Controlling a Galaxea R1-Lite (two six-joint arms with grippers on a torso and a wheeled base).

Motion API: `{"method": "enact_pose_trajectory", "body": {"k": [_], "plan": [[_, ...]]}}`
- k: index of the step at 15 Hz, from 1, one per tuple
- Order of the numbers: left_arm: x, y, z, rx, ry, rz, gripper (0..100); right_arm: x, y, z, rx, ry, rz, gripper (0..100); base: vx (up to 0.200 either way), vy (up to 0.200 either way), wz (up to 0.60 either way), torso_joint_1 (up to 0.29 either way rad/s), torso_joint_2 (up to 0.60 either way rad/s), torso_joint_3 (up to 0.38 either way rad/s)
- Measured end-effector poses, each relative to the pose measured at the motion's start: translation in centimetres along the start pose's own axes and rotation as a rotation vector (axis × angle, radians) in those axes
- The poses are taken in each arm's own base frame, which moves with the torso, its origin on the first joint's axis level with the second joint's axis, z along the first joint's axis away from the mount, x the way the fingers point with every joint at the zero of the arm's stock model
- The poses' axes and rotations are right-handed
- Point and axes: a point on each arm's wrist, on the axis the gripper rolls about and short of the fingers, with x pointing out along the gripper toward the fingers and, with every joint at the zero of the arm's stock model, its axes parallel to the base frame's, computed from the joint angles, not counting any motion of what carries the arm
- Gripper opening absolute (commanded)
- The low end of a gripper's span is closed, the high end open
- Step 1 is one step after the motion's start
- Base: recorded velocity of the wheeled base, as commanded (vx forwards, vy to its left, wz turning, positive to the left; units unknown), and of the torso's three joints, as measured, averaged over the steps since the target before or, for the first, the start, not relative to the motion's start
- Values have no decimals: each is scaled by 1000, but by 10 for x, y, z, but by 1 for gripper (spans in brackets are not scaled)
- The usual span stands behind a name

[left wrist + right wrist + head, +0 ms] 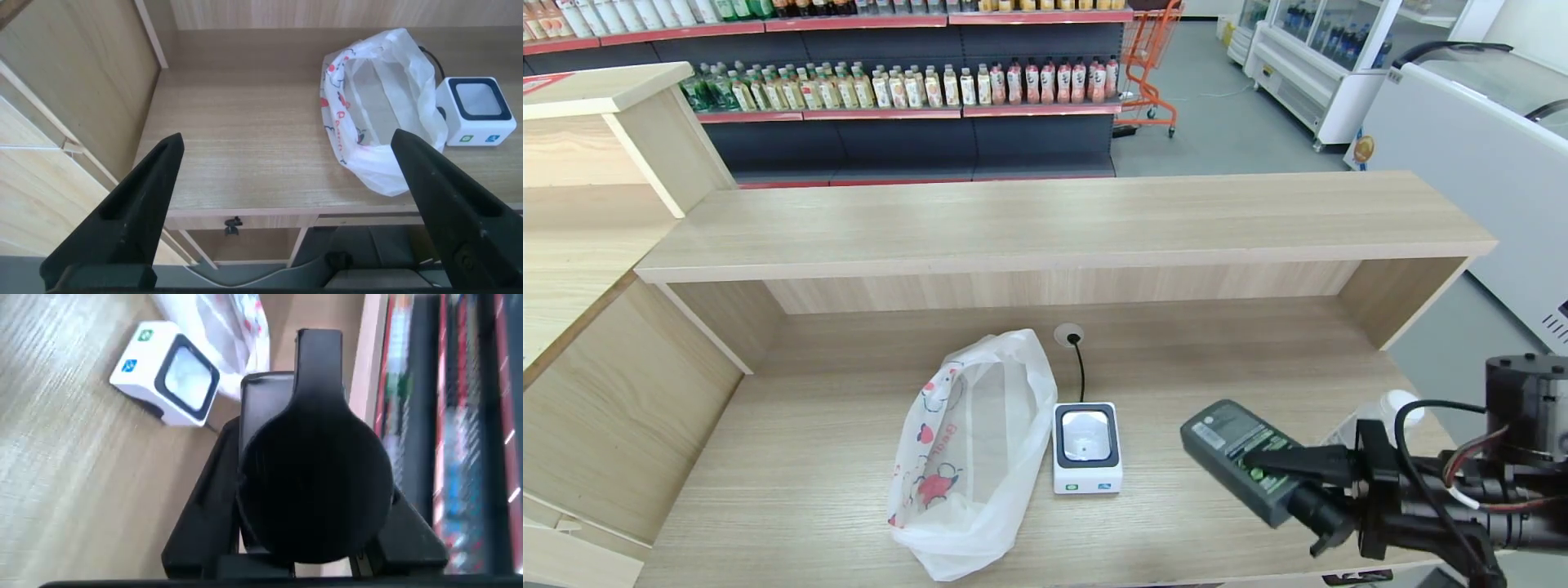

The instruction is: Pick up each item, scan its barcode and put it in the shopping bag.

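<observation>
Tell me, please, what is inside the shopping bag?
The shopping bag lies open on the counter; nothing shows inside. Its crumpled near end is covered by folds.

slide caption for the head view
Right gripper holds a dark grey flat packet near the white box-shaped scanner and white plastic bag.

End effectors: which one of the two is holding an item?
The right end effector: it is shut on a dark box above the counter, right of the scanner. The left end effector is open and holds nothing.
</observation>
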Motion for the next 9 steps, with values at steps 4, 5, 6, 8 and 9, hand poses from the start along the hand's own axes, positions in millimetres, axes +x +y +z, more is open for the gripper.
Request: {"method": "enact_pose_trajectory", "body": {"k": [4,5,6,8,9], "plan": [[0,0,0,0,0,0,100,16,0,22,-411,-209,-34,0,0,0,0,0,0,0],[0,0,0,0,0,0,100,20,-4,24,-460,-254,-86,0,0,0,0,0,0,0],[0,0,0,0,0,0,100,25,-9,27,-529,-306,-155,0,0,0,0,0,0,0],[0,0,0,0,0,0,100,34,-20,33,-602,-365,-226,0,0,0,0,0,0,0],[0,0,0,0,0,0,100,40,-27,37,-629,-392,-256,0,0,0,0,0,0,0]]}}
